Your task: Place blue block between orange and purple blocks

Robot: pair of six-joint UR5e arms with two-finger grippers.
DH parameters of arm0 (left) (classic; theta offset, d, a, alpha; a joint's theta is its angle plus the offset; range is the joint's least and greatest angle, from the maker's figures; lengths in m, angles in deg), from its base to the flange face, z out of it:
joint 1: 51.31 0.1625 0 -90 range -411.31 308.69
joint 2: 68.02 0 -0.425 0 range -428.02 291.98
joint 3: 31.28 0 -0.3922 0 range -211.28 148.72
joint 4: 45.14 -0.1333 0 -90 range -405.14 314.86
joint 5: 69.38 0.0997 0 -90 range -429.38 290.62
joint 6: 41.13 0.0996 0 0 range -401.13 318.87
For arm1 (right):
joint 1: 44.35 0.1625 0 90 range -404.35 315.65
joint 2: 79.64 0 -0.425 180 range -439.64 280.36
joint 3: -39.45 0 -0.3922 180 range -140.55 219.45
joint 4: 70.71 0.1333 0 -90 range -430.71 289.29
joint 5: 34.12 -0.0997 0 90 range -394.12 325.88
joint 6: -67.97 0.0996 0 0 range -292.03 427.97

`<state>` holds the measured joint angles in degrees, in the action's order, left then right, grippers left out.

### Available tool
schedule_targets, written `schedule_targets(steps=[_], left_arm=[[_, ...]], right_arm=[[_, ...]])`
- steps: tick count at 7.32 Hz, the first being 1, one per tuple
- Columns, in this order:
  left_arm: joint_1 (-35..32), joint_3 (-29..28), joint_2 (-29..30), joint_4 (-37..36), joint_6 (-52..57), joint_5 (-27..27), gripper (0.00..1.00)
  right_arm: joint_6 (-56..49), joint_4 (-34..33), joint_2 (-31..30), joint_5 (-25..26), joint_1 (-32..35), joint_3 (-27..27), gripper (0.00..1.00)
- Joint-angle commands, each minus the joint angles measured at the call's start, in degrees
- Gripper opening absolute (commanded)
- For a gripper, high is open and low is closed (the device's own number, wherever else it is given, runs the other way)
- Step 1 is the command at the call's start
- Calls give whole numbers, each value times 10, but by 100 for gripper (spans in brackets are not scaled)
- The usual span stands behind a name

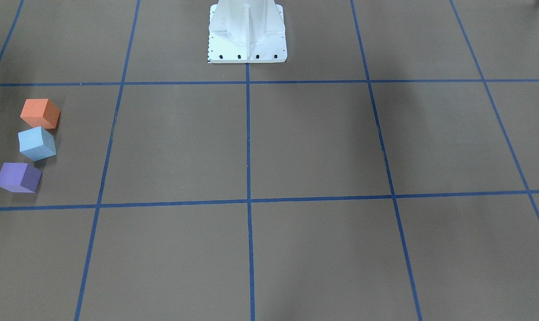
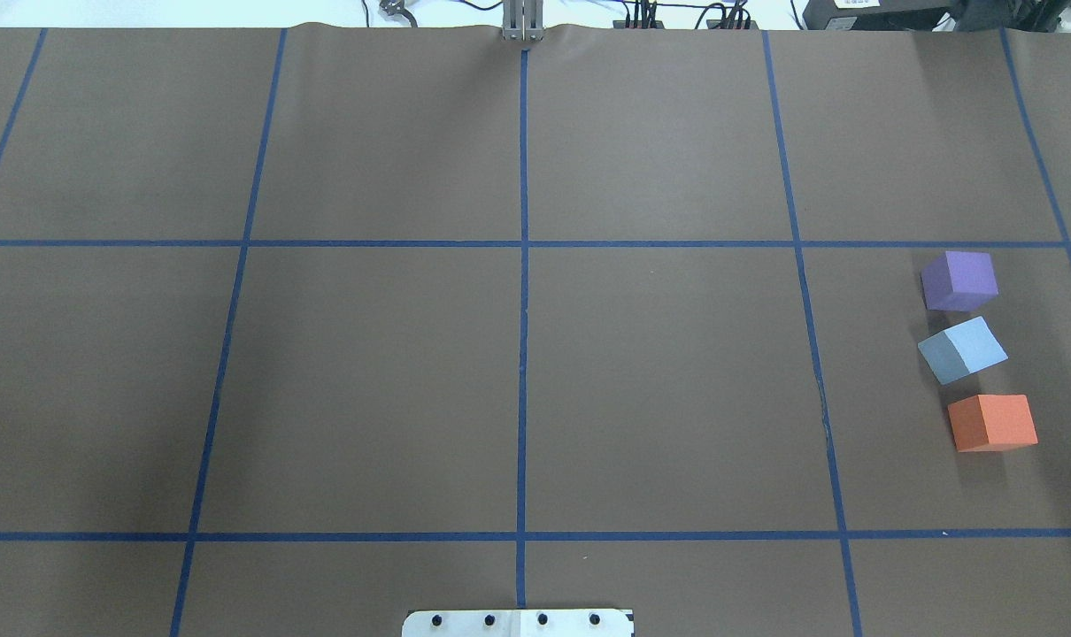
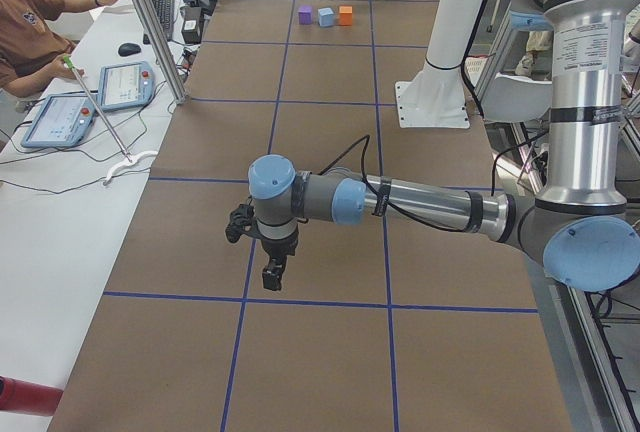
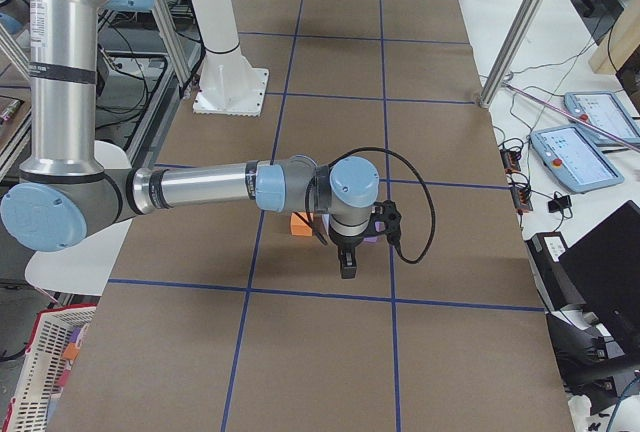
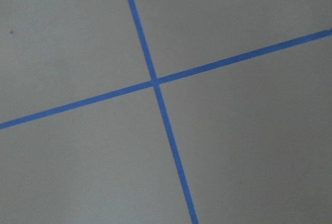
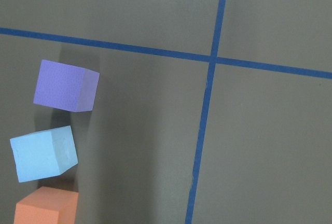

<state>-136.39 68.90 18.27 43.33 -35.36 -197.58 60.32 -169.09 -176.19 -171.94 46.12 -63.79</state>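
The blue block (image 2: 962, 349) rests on the table between the purple block (image 2: 959, 280) and the orange block (image 2: 992, 422), in a slightly bent row with small gaps. The row shows in the front view as orange (image 1: 40, 113), blue (image 1: 37, 143) and purple (image 1: 18, 177), and in the right wrist view with blue (image 6: 43, 153) in the middle. My right gripper (image 4: 347, 270) hangs above the table near this row; it is open. My left gripper (image 3: 272, 274) hangs over the table's other end, far from the blocks; it is open too.
The white robot pedestal (image 1: 248, 31) stands at the table's middle edge. Blue tape lines (image 2: 523, 310) form a grid on the brown table. An operator (image 3: 30, 32) sits at a side desk with tablets (image 3: 125, 84). Metal frame posts (image 4: 520, 22) stand beside the table.
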Motion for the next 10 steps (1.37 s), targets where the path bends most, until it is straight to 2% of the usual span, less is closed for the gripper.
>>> schedule_targets(steps=[1,3,10], left_arm=[[-8,-3,-3,-10,-2,-3,100],[-10,46,-8,-78,-1,-44,100],[-11,28,-22,-71,5,-42,100]], right_arm=[[10,-1,-8,-2,1,16,100],[44,1,-1,-2,-1,27,100],[45,0,14,-2,-6,39,100]])
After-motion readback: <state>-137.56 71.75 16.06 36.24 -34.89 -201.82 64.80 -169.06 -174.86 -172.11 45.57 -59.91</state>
